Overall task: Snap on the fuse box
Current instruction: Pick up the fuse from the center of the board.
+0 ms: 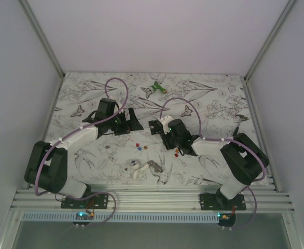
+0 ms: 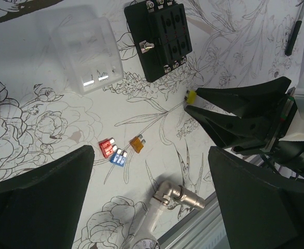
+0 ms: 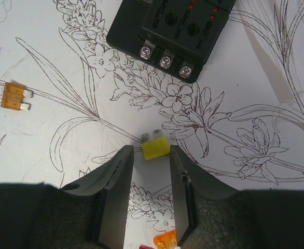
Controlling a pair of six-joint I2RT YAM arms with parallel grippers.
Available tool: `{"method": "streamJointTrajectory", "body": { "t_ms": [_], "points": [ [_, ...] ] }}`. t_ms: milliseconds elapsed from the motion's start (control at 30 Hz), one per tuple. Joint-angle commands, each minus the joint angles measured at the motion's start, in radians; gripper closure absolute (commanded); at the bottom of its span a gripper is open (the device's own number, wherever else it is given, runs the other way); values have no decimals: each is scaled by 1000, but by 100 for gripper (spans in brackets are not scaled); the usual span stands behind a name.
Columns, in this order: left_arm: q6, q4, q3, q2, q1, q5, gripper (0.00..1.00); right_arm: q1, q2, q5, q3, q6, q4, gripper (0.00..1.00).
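Note:
The black fuse box (image 3: 167, 31) lies on the floral mat with its slotted face up; it also shows in the left wrist view (image 2: 160, 39) and the top view (image 1: 155, 126). Its clear cover (image 2: 87, 54) lies apart, to its left. My right gripper (image 3: 152, 155) is open just short of the box, and a yellow fuse (image 3: 154, 149) lies on the mat between its fingertips, close to the right one. In the top view the right gripper (image 1: 163, 134) is at mid-table. My left gripper (image 2: 152, 155) is wide open and empty, above the mat beside the box (image 1: 130, 123).
Red (image 2: 106, 147), blue (image 2: 118, 157) and orange (image 2: 136, 143) fuses lie together on the mat. A metal elbow connector (image 2: 178, 194) lies near the front rail. A green object (image 1: 156, 88) is at the back. A white-and-grey clump (image 1: 141, 168) is at the front.

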Motion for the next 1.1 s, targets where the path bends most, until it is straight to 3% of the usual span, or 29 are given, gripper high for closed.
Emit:
{"method": "streamJointTrajectory", "body": {
  "t_ms": [0, 1067],
  "points": [
    [16, 2, -19, -15, -5, -2, 3, 9, 19, -36, -29, -20, -51, 61],
    [4, 3, -19, -13, -5, 7, 3, 46, 63, 88, -23, 34, -34, 65]
  ]
}}
